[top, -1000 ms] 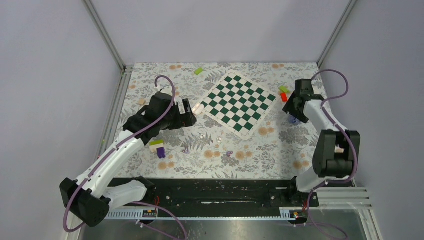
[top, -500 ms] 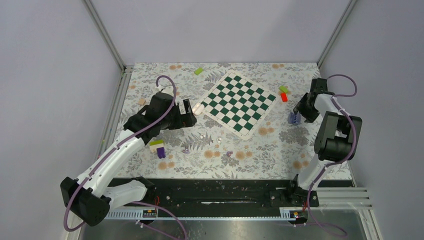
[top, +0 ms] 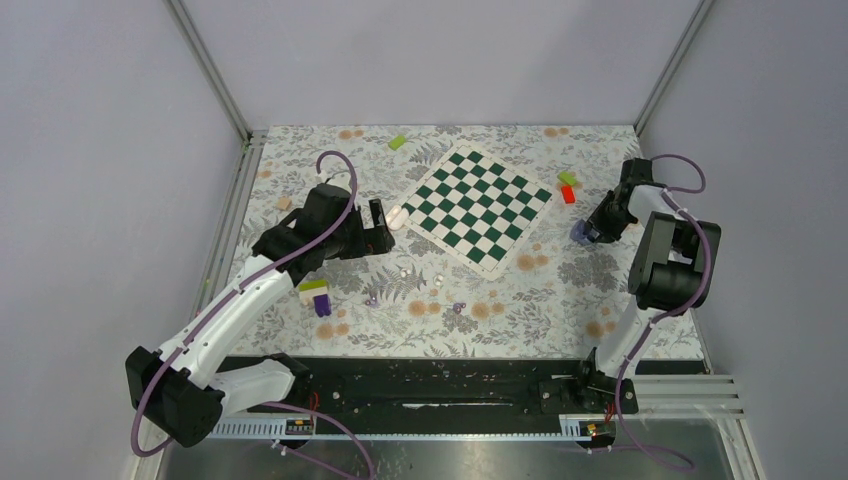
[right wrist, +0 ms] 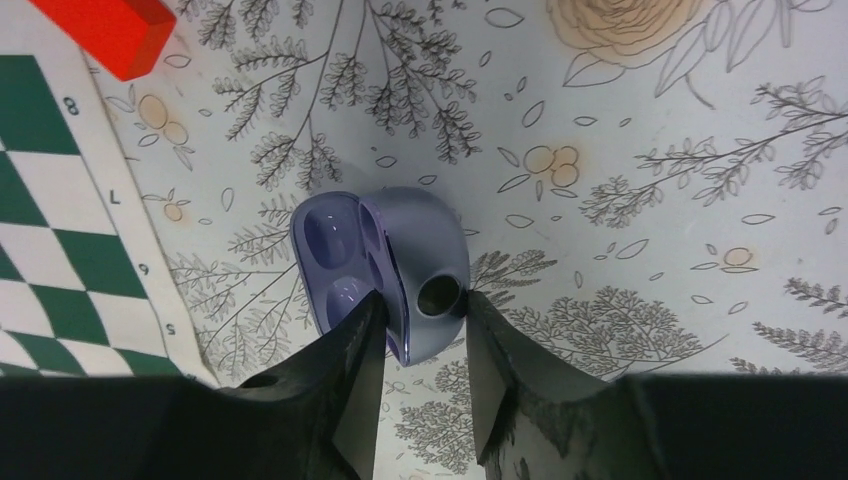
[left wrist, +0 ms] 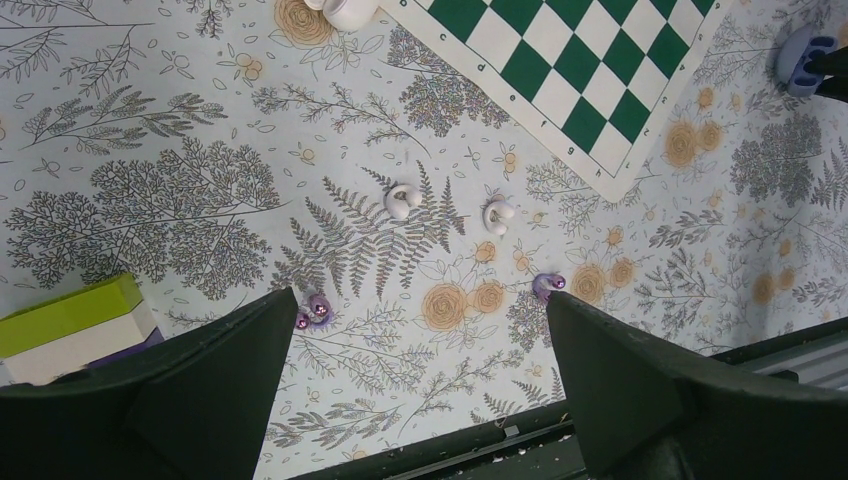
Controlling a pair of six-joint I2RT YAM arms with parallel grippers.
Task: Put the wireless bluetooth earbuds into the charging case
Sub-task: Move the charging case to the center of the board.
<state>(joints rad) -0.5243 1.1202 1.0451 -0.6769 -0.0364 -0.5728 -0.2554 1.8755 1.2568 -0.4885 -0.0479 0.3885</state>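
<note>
Floral table (top: 560, 290) with chessboard (top: 480, 205), white earbuds (left wrist: 400, 200), charging case (top: 397, 217), stacked block (top: 316, 295), purple case (right wrist: 420, 250).

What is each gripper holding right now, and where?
Right gripper pinches one half of the open purple case at its near end; left gripper is open, holding nothing.

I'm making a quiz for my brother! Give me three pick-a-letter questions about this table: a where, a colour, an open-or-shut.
1. Where are the white earbuds? A flowery cover, off the chessboard; B on the chessboard; C midair.
2. Colour of the open case in the right end effector? A red; B purple; C green.
3. The left end effector is: A holding a block; B holding an earbud; C open, empty.
1 A: both lie on the flowery cover. 2 B: its shell looks lilac. 3 C: fingers wide apart, nothing between.
</note>
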